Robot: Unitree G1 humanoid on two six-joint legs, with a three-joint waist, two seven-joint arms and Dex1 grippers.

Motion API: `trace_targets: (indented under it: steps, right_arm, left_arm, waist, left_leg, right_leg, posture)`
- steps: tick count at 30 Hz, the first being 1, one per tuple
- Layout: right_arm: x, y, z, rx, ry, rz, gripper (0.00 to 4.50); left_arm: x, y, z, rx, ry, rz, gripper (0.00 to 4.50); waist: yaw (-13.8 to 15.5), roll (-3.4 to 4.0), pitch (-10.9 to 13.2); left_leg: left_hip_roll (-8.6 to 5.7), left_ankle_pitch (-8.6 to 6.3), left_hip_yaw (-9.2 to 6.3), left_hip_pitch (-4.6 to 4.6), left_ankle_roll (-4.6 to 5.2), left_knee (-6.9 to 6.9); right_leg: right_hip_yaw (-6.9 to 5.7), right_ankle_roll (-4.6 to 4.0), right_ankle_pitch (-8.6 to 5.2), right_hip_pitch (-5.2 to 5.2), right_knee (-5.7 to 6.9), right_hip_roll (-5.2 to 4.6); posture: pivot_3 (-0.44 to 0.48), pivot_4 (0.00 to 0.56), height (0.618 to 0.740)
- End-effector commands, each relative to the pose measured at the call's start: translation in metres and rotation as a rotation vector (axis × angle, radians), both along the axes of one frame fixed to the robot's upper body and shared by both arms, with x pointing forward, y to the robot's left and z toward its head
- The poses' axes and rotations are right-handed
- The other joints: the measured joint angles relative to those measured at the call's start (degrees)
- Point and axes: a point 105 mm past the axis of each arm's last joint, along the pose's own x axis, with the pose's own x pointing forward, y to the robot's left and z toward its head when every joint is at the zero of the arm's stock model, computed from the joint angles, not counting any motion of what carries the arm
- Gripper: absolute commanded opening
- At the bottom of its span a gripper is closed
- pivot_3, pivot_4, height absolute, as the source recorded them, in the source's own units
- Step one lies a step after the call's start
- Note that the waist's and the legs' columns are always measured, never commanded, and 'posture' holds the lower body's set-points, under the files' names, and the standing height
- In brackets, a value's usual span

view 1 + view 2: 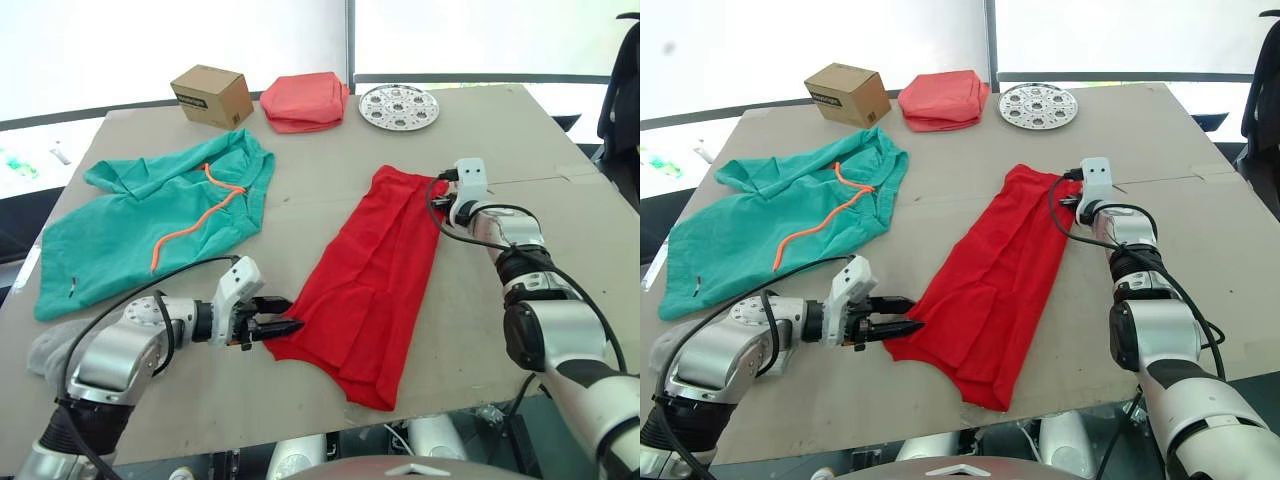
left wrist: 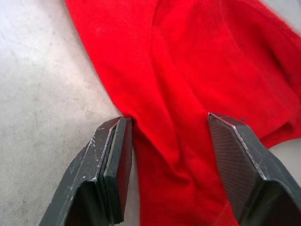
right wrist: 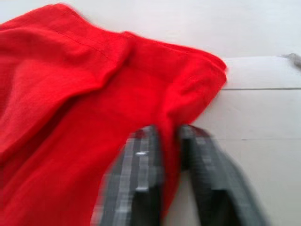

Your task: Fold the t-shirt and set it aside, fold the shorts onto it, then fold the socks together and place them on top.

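Here, the t-shirt point(image 1: 375, 285) lies on the bench point(image 1: 300, 390) as a long, narrow folded strip running from about 1 o'clock down to 6 o'clock of the bench centre. The left gripper point(image 1: 285, 327) sits at the strip's near left edge, at roughly 7 o'clock; in the left wrist view its two black fingers point(image 2: 113, 160) are spread apart, one on bare bench just beside the cloth edge, the other resting on the red fabric, so the gripper is released and straddles the hem. The right gripper point(image 3: 171, 155) meets the far corner of the t-shirt at about 2 o'clock; in the right wrist view its fingers are pressed close with a fold of red cloth pinched between them, so it is grasping the t-shirt.

The shorts point(image 1: 150, 225), with their orange drawstring point(image 1: 195, 215), lie spread flat at 10 o'clock, well apart from the t-shirt. A grey sock point(image 1: 50, 345) lies at 8 o'clock, partly hidden behind the left arm. Along the far edge, at 11 to 12 o'clock, stand a cardboard box point(image 1: 211, 95), a salmon-pink cloth bundle point(image 1: 305, 100) and a round metal tray point(image 1: 398, 105).
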Motion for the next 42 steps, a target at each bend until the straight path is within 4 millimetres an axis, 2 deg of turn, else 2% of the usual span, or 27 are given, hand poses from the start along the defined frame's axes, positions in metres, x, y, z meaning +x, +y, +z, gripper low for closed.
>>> trace_targets:
  steps: [1, 3, 4, 6, 10, 12, 21, 24, 26, 28, 29, 30, 31, 33, 34, 35, 36, 37, 38, 40, 42]
  right_arm:
    - [-0.001, -0.003, -0.003, -0.041, -0.005, 0.000, 0.00]
    - [0.000, -0.008, 0.002, -0.105, -0.038, 0.001, 0.00]
    - [0.001, -0.009, 0.004, -0.124, -0.049, 0.002, 0.00]
    - [0.005, -0.009, 0.011, -0.153, -0.073, 0.006, 0.00]
    - [0.015, 0.010, 0.031, -0.225, -0.135, 0.067, 0.00]
    - [0.018, 0.022, 0.037, -0.248, -0.156, 0.089, 0.00]
    - [0.019, 0.104, 0.067, -0.303, -0.281, 0.283, 0.00]
    - [0.018, 0.112, 0.072, -0.327, -0.301, 0.300, 0.00]
    - [0.018, 0.108, 0.071, -0.346, -0.300, 0.312, 0.00]
    - [0.019, 0.100, 0.069, -0.362, -0.298, 0.308, 0.66]
    - [0.021, 0.096, 0.073, -0.360, -0.313, 0.301, 1.05]
    - [0.021, 0.093, 0.079, -0.354, -0.346, 0.309, 1.36]
    - [0.021, 0.090, 0.087, -0.345, -0.386, 0.326, 1.86]
    - [0.020, 0.085, 0.097, -0.353, -0.458, 0.353, 2.81]
    - [0.016, 0.084, 0.103, -0.334, -0.499, 0.392, 3.36]
    - [0.004, 0.083, 0.108, -0.298, -0.554, 0.457, 3.69]
    - [-0.008, 0.083, 0.112, -0.276, -0.590, 0.510, 3.70]
    - [-0.035, 0.080, 0.119, -0.214, -0.675, 0.583, 3.70]
    - [-0.056, 0.078, 0.123, -0.177, -0.726, 0.631, 3.70]
    - [-0.093, 0.068, 0.119, -0.207, -0.750, 0.693, 3.70]
    - [-0.129, 0.057, 0.100, -0.325, -0.710, 0.799, 3.70]
  left_arm:
    - [-0.022, -0.005, -0.035, 0.019, 0.140, -0.010, 1.12]
    - [-0.018, -0.012, -0.032, -0.044, 0.130, 0.045, 0.23]
    - [-0.015, -0.013, -0.031, -0.068, 0.124, 0.069, 0.07]
    - [-0.011, -0.017, -0.028, -0.110, 0.112, 0.132, 0.07]
    - [-0.022, -0.031, -0.020, -0.197, 0.115, 0.229, 0.07]
    - [-0.025, -0.030, -0.019, -0.205, 0.121, 0.257, 0.07]
    - [-0.061, -0.031, -0.014, -0.253, 0.119, 0.468, 0.07]
    - [-0.063, -0.033, -0.012, -0.245, 0.095, 0.504, 0.07]
    - [-0.066, -0.039, -0.010, -0.265, 0.088, 0.554, 0.07]
    - [-0.067, -0.038, -0.009, -0.256, 0.068, 0.577, 0.00]
    - [-0.063, -0.037, -0.004, -0.295, 0.057, 0.575, 0.60]
    - [-0.062, -0.036, 0.004, -0.327, 0.035, 0.526, 0.76]
    - [-0.060, -0.034, 0.010, -0.343, 0.008, 0.474, 1.05]
    - [-0.055, -0.024, 0.016, -0.331, -0.033, 0.422, 1.88]
    - [-0.053, -0.018, 0.018, -0.317, -0.053, 0.375, 2.47]
    - [-0.053, -0.013, 0.023, -0.313, -0.067, 0.308, 2.85]
    - [-0.051, -0.009, 0.028, -0.309, -0.087, 0.246, 3.22]
    - [-0.047, -0.003, 0.035, -0.303, -0.117, 0.160, 3.69]
    - [-0.044, 0.000, 0.039, -0.299, -0.136, 0.107, 3.69]
    - [-0.039, 0.007, 0.041, -0.255, -0.173, 0.000, 3.69]
    - [-0.037, 0.009, 0.037, -0.193, -0.217, -0.123, 3.69]
  waist:
    - [0.0, 0.01, 0.0]
    - [0.1, 0.07, 0.0]
    - [0.2, 0.12, -0.1]
    - [0.7, 0.15, -0.1]
    - [0.9, 0.16, 0.0]
    - [0.7, 0.16, 0.0]
    - [-0.1, 0.10, 0.0]
    - [0.3, 0.10, 0.1]
    - [0.5, 0.08, 0.1]
    - [0.8, 0.02, 0.1]
    - [0.8, 0.02, 0.1]
    - [0.9, 0.03, 0.1]
    - [0.9, 0.04, 0.1]
    - [1.1, 0.10, 0.1]
    - [1.1, 0.11, 0.1]
    - [1.2, 0.06, 0.1]
    - [1.5, -0.02, 0.0]
    - [1.6, -0.03, 0.0]
    - [2.1, -0.04, 0.0]
    - [2.6, 0.11, 0.1]
    - [2.9, 0.24, 0.2]
  left_leg:
    - [0.00, -0.01, 0.01, 0.07, 0.00, -0.02]
    - [-0.01, -0.03, 0.08, 0.20, 0.00, -0.15]
    - [-0.02, -0.03, 0.09, 0.21, 0.00, -0.18]
    - [-0.04, -0.03, 0.09, 0.21, 0.00, -0.19]
    - [-0.08, -0.03, 0.11, 0.18, 0.01, -0.16]
    - [-0.08, -0.03, 0.11, 0.16, 0.01, -0.16]
    - [-0.04, -0.01, 0.12, 0.15, 0.04, -0.35]
    - [-0.05, -0.03, 0.03, 0.08, 0.01, -0.36]
    - [-0.05, -0.05, -0.03, -0.03, -0.04, -0.37]
    - [-0.07, -0.08, -0.06, -0.12, -0.06, -0.31]
    - [-0.08, -0.09, -0.14, -0.26, -0.06, -0.18]
    - [-0.08, -0.08, -0.16, -0.31, -0.05, -0.15]
    - [-0.07, -0.07, -0.18, -0.40, -0.05, -0.12]
    - [-0.05, -0.06, -0.31, -0.51, -0.04, -0.04]
    - [-0.03, -0.05, -0.33, -0.52, -0.02, -0.04]
    - [-0.03, -0.04, -0.33, -0.51, -0.01, -0.04]
    - [0.01, 0.00, -0.33, -0.52, 0.05, -0.06]
    - [0.03, -0.01, -0.39, -0.56, 0.04, -0.05]
    - [0.04, -0.01, -0.37, -0.56, 0.04, -0.07]
    - [0.03, -0.02, -0.41, -0.62, 0.02, -0.11]
    - [0.00, -0.04, -0.32, -0.64, 0.01, -0.15]
  right_leg:
    - [0.01, 0.00, 0.00, 0.06, -0.01, 0.00]
    - [0.06, 0.04, -0.04, 0.12, -0.04, -0.04]
    - [0.08, 0.08, -0.06, 0.12, -0.04, -0.05]
    - [0.07, 0.09, -0.06, 0.12, -0.04, -0.08]
    - [0.07, 0.11, -0.05, 0.12, -0.04, -0.16]
    - [0.06, 0.11, -0.05, 0.10, -0.04, -0.15]
    - [0.09, -0.02, -0.01, 0.01, -0.09, -0.10]
    - [0.02, -0.04, -0.03, -0.05, -0.09, -0.09]
    - [-0.05, -0.05, -0.05, -0.14, -0.10, -0.09]
    - [-0.06, 0.01, -0.09, -0.15, -0.15, -0.12]
    - [-0.14, 0.01, -0.10, -0.20, -0.15, -0.13]
    - [-0.16, 0.00, -0.11, -0.24, -0.14, -0.13]
    - [-0.19, -0.01, -0.11, -0.31, -0.12, -0.12]
    - [-0.33, 0.00, -0.14, -0.36, -0.08, -0.07]
    - [-0.35, 0.05, -0.17, -0.37, -0.08, -0.03]
    - [-0.34, 0.06, -0.17, -0.37, -0.08, -0.02]
    - [-0.34, 0.08, -0.15, -0.37, -0.09, 0.05]
    - [-0.39, 0.07, -0.17, -0.35, -0.10, 0.09]
    - [-0.36, 0.07, -0.17, -0.35, -0.11, 0.09]
    - [-0.46, 0.04, -0.17, -0.35, -0.18, 0.06]
    - [-0.39, 0.07, -0.18, -0.36, -0.29, 0.04]
  posture:
    - [0.000, 0.150, 0.736]
    - [0.000, 0.150, 0.736]
    - [0.000, 0.150, 0.736]
    - [0.000, 0.150, 0.736]
    - [0.000, 0.150, 0.736]
    - [0.000, 0.150, 0.736]
    - [0.000, 0.150, 0.736]
    - [0.000, 0.150, 0.736]
    - [0.000, 0.150, 0.736]
    - [0.000, 0.150, 0.736]
    - [0.000, 0.150, 0.736]
    - [0.000, 0.150, 0.736]
    - [0.000, 0.150, 0.736]
    - [0.000, 0.150, 0.736]
    - [0.000, 0.150, 0.736]
    - [0.000, 0.150, 0.736]
    - [0.000, 0.150, 0.736]
    - [0.000, 0.150, 0.736]
    - [0.000, 0.150, 0.736]
    - [0.000, 0.150, 0.736]
    - [0.000, 0.150, 0.736]
